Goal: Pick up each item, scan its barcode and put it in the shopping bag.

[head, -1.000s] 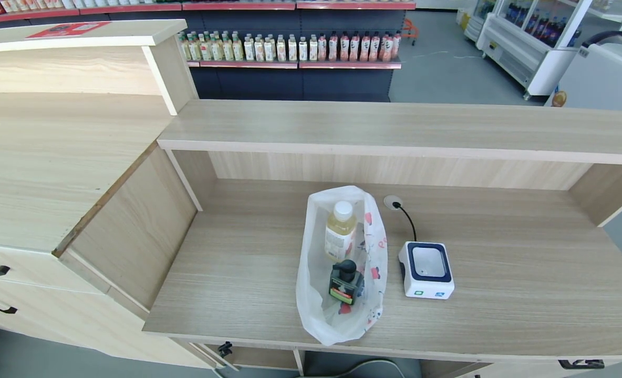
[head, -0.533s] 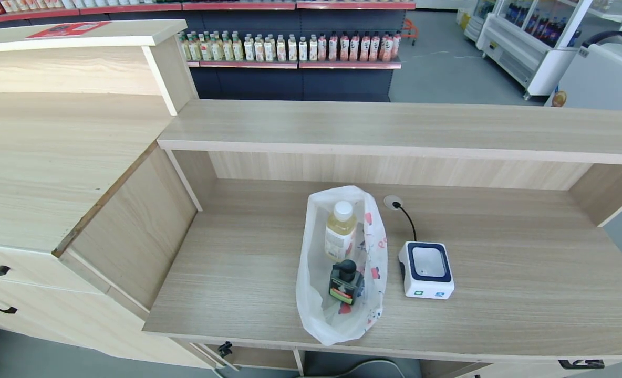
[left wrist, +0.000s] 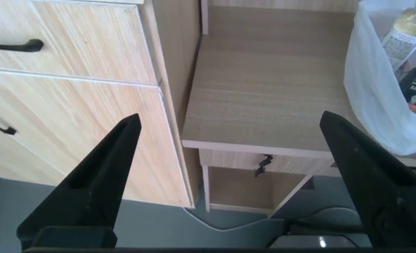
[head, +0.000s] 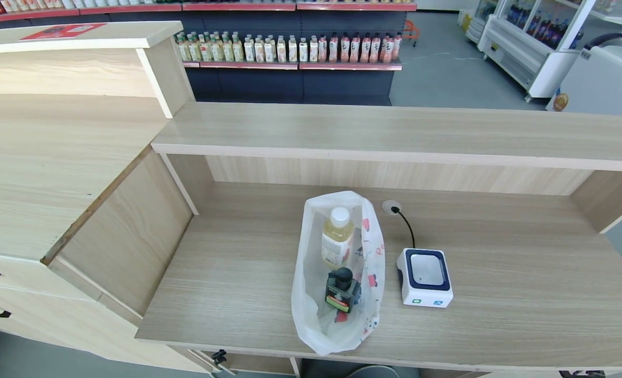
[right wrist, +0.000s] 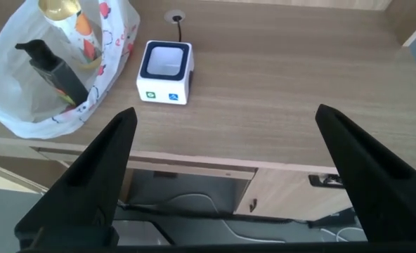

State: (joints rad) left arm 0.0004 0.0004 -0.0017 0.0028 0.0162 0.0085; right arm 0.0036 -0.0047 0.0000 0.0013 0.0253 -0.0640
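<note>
You have a pale wood worktop [head: 500,294] across mid-frame, with a raised ledge [head: 395,131] above it. Upper centre: store shelf [head: 295,65] lined with drink bottles [head: 290,49]. Upper right: white cooler [head: 531,52]. Lower left: drawers [head: 22,281], black handles.

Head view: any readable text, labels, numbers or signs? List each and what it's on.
None legible.
Label on the yellow drink bottle: too small to read.
Label on the black pump bottle: blurred.
Scanner: a green and a blue icon, no readable words.
Red sign on the raised counter: too small.
Shopping bag: red print, unreadable.
</note>
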